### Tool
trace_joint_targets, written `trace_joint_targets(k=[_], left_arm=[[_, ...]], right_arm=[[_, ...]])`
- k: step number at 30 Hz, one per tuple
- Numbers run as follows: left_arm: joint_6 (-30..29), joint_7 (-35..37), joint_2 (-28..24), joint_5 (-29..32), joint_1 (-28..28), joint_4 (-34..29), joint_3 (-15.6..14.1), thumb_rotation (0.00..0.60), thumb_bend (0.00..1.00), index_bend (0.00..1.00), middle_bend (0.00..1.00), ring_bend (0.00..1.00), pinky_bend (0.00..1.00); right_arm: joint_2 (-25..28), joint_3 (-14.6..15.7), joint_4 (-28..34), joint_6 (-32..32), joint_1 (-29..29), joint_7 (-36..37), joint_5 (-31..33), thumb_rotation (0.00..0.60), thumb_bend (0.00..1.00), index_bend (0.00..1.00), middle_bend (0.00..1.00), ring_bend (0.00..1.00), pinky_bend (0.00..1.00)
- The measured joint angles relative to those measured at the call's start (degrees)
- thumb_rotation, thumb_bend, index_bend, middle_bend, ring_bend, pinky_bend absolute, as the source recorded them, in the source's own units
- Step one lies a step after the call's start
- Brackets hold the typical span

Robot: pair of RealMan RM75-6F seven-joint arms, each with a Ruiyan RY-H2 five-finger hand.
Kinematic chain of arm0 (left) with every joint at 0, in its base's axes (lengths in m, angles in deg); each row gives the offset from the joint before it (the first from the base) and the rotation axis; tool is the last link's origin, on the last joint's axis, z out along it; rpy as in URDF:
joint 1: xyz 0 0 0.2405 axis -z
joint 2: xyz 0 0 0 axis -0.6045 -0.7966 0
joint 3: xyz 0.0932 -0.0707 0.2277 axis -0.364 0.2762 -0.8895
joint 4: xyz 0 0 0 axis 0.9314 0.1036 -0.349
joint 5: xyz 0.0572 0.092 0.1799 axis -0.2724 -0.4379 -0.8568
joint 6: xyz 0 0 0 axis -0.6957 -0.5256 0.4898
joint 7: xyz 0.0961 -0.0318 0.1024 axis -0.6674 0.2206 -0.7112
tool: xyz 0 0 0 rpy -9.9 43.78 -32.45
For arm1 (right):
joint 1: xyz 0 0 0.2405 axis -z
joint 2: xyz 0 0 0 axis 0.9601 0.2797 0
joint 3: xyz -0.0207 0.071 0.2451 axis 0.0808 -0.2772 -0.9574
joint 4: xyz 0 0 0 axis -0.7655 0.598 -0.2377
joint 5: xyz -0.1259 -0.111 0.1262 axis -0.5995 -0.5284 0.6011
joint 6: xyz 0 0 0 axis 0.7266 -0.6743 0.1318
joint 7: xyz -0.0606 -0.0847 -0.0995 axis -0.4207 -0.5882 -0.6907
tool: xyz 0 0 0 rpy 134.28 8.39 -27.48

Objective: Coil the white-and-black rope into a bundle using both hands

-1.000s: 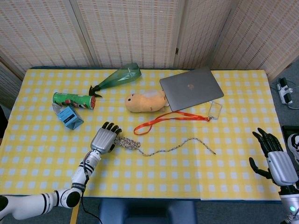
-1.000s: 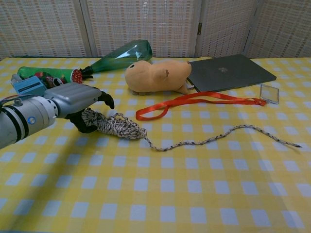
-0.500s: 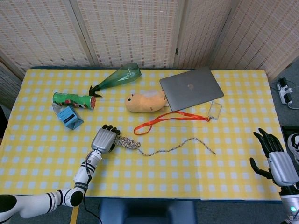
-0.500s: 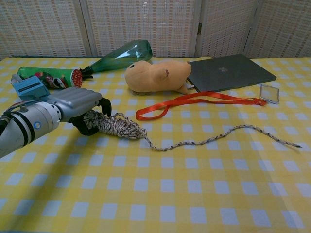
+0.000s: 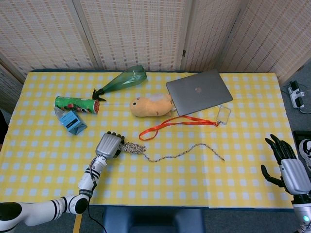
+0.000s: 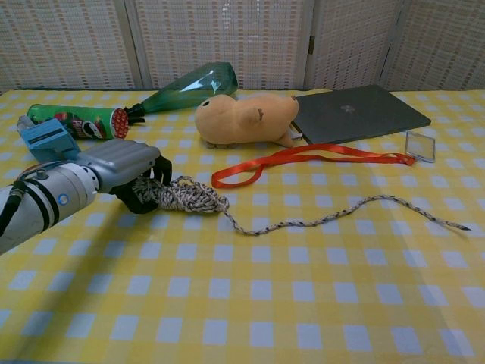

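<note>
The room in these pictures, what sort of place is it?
Probably an indoor robot test room: a yellow checked tablecloth strewn with a grey laptop and an orange plush toy, woven screen panels behind.

I see the thin white-and-black braided rope (image 6: 227,216) lying on the surface, its left end bunched in loops, its long tail waving right.

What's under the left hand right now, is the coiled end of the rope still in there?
Yes. The left hand grips the bunched end of the rope, whose loose tail trails right across the tablecloth. How much of the bundle sits inside the fingers is covered by the hand.
</note>
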Motion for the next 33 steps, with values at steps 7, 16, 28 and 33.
trace_joint_targets(k=[7, 16, 28, 33], left_arm=[[-0.7, 5.49, -0.4, -3.23, -0.7, 0.05, -0.27, 0.6, 0.51, 0.69, 0.67, 0.56, 0.58], [-5.16, 15.44, -3.12, -11.29, -3.29, -1.55, -1.39, 0.6, 0.59, 0.79, 0.76, 0.64, 0.67], [-14.41, 25.13, -10.66, -17.18, -10.67, -7.61, -3.27, 0.6, 0.61, 0.8, 0.78, 0.66, 0.71], [-15.19, 25.58, -12.08, -17.4, -12.59, -9.22, -4.03, 0.6, 0.61, 0.8, 0.78, 0.66, 0.71]], right_arm=[[0.12, -0.06, 0.31, -0.19, -0.13, -0.32, -0.07, 0.6, 0.49, 0.0, 0.0, 0.01, 0.0], [0.66, -0.09, 1.5, -0.85, -0.88, -1.84, -0.84, 0.6, 0.49, 0.0, 0.0, 0.01, 0.0], [1.2, -0.63, 5.59, -4.97, -4.44, -9.24, -2.26, 0.6, 0.49, 0.03, 0.03, 0.04, 0.0], [-0.47, -1.83, 8.28, -10.81, -8.02, -15.58, -0.06, 0.6, 0.49, 0.13, 0.06, 0.06, 0.03]])
